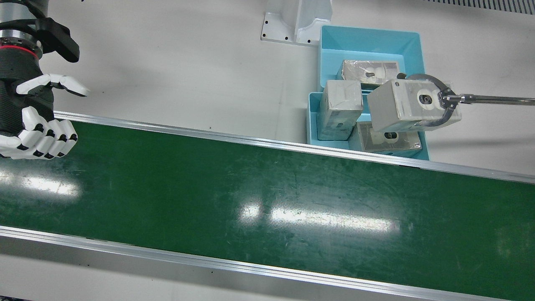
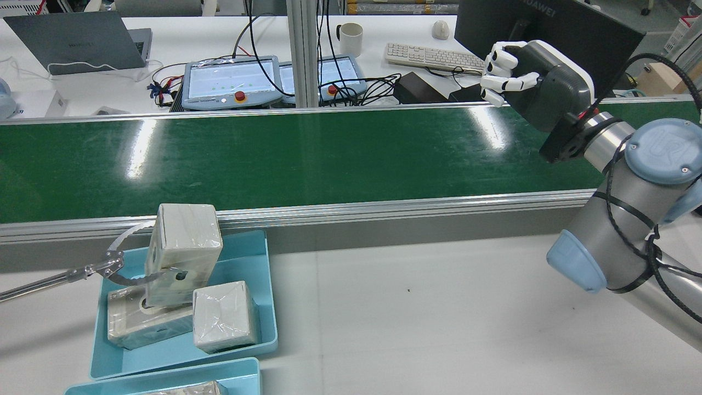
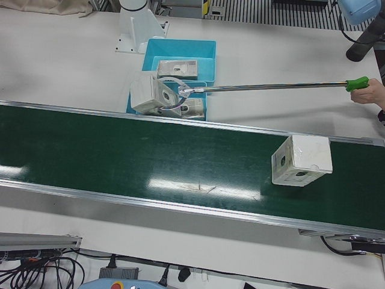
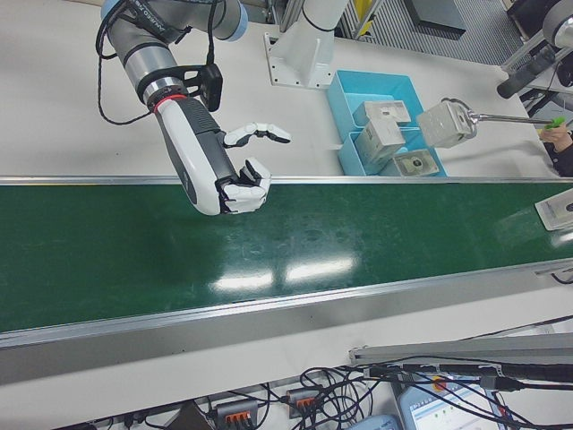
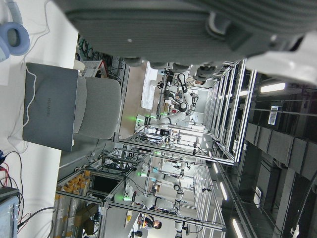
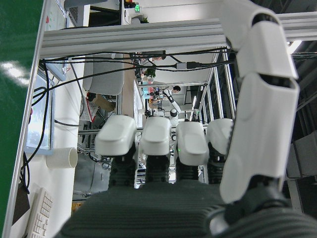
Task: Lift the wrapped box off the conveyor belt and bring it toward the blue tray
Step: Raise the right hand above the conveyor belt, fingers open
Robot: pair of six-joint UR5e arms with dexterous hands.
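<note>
A wrapped box lies on the green conveyor belt toward the right in the left-front view; its corner shows at the right edge of the right-front view. My right hand hovers over the belt's other end, far from it, fingers loosely curled, thumb apart, holding nothing; it also shows in the front view and rear view. The blue tray holds several wrapped boxes. My left hand shows only as a dark palm edge in its own view.
A person's hand holds a long metal grabber tool that clamps another wrapped box above the blue trays. An arm pedestal stands behind the trays. Laptop, pendants and keyboard lie beyond the belt in the rear view.
</note>
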